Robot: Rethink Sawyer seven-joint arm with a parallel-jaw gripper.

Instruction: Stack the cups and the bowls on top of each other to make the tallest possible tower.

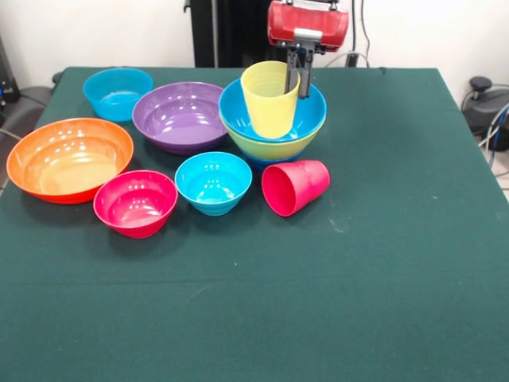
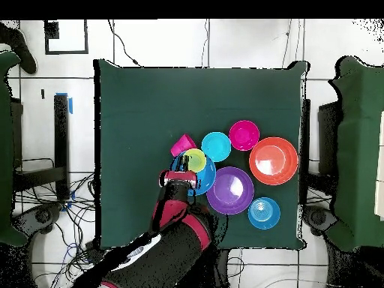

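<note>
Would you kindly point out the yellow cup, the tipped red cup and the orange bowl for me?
yellow cup (image 1: 269,107), front view, on its outer wall.
red cup (image 1: 306,181), front view, on its side wall.
orange bowl (image 1: 67,163), front view, on its inner floor.

Red wrist housing, dark claw, blk arm.

A dark green cloth-covered table stood on a white tiled floor with dark grout lines. A plain white wall rose behind it. Black cables lay tangled on the floor beside the table.
</note>
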